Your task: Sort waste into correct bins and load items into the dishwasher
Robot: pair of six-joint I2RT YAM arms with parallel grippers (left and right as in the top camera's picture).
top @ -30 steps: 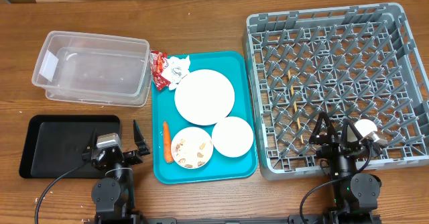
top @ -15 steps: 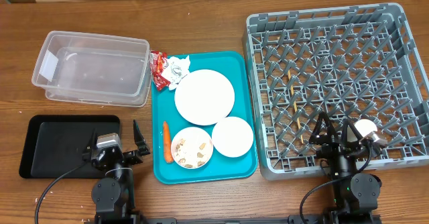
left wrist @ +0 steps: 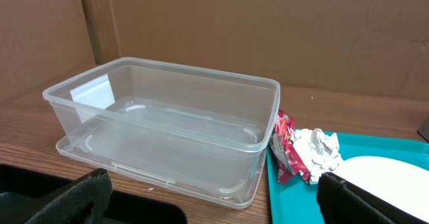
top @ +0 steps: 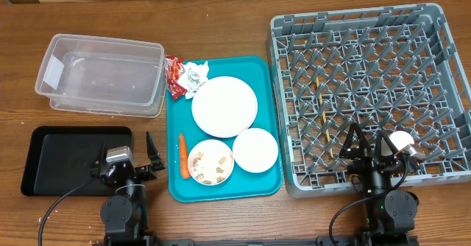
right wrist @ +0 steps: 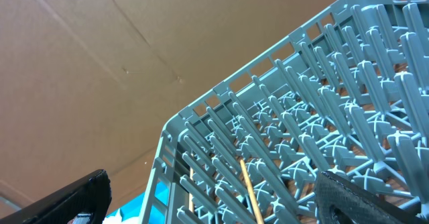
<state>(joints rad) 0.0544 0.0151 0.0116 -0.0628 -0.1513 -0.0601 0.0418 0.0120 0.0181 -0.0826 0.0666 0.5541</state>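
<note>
Closest to the arm bases, the left gripper (top: 125,156) stands with jaws spread wide and holding nothing, beside the black tray (top: 59,161). The right gripper (top: 368,144), equally wide and holding nothing, sits over the near edge of the grey dish rack (top: 368,69), just beside a small white cup (top: 401,141) in the rack. Farther out, the teal serving tray (top: 265,183) carries the carrot (top: 182,156), a bowl (top: 200,156) of nut scraps (top: 213,165), a second bowl (top: 255,149) and then the large plate (top: 224,106). Farthest, the tissue (top: 196,74) and red wrapper (top: 174,76) touch at its far left corner beside the clear tub (top: 99,73), and chopsticks (top: 322,113) lie among the rack's pegs.
</note>
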